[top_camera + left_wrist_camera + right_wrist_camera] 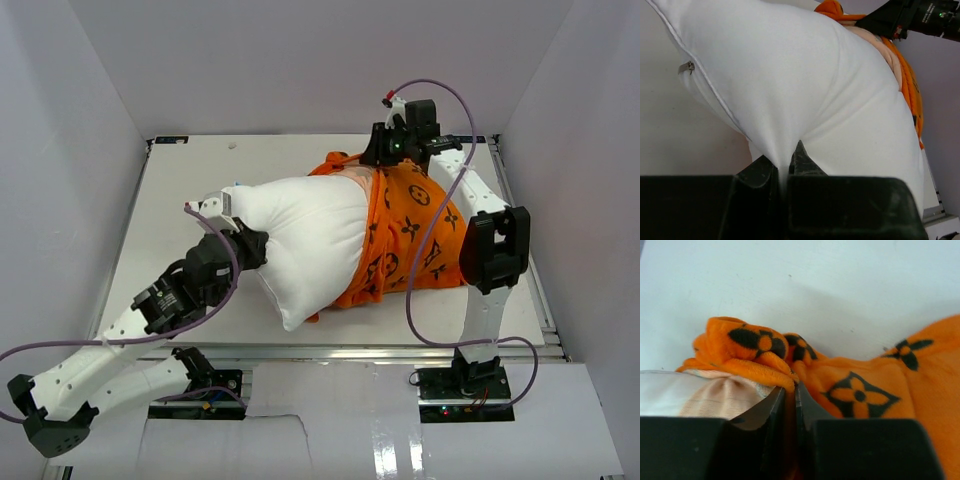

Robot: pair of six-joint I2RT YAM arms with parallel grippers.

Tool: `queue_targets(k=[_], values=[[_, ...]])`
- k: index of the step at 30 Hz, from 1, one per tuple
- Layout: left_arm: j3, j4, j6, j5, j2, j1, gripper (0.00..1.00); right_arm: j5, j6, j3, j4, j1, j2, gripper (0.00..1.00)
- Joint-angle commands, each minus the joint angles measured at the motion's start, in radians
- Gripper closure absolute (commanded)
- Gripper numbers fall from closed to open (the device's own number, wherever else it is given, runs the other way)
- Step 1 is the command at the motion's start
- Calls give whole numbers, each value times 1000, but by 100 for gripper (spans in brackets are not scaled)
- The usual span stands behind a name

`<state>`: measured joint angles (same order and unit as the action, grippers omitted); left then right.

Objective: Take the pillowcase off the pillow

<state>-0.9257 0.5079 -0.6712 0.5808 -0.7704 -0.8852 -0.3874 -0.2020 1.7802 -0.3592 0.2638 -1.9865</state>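
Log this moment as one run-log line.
left gripper: shut on pillow | right gripper: shut on pillowcase, far edge | pillowcase: covers only pillow's right end | removal: incomplete

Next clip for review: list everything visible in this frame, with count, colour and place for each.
pillow: one, plain white, middle of the table, its left part bare
zipper pull: one, metal, on the pillow's seam, seen in the left wrist view
pillowcase: one, orange with black motifs and a pale lining, bunched over the pillow's right end
table: one, white, under everything
walls: three, white, at the back and both sides
cables: two, purple, one along each arm
left arm: one, white and black, reaching in from near left
right arm: one, white and black, arched over the pillowcase
left gripper: one, black, pinching the pillow's fabric
right gripper: one, black, pinching the pillowcase's far edge
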Motion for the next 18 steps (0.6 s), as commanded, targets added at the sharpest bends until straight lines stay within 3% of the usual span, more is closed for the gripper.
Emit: queue_targets(k=[1, 5, 8, 9, 15, 18], values=[[-33, -86, -14, 151, -10, 6, 100, 16, 108, 148, 22, 40, -18, 59], [5, -173, -18, 209, -61, 18, 100, -5, 121, 90, 8, 120, 64, 25], [8, -200, -34, 162, -145, 106, 100, 21, 101, -11, 63, 132, 198, 21], [7, -212, -37, 61, -165, 141, 100, 22, 95, -83, 72, 135, 237, 20], [2, -307, -83, -233, -250, 322, 100, 94, 93, -362, 161, 176, 544, 17], [-9, -302, -126, -269, -285, 359, 100, 113, 72, -468, 178, 233, 675, 16]])
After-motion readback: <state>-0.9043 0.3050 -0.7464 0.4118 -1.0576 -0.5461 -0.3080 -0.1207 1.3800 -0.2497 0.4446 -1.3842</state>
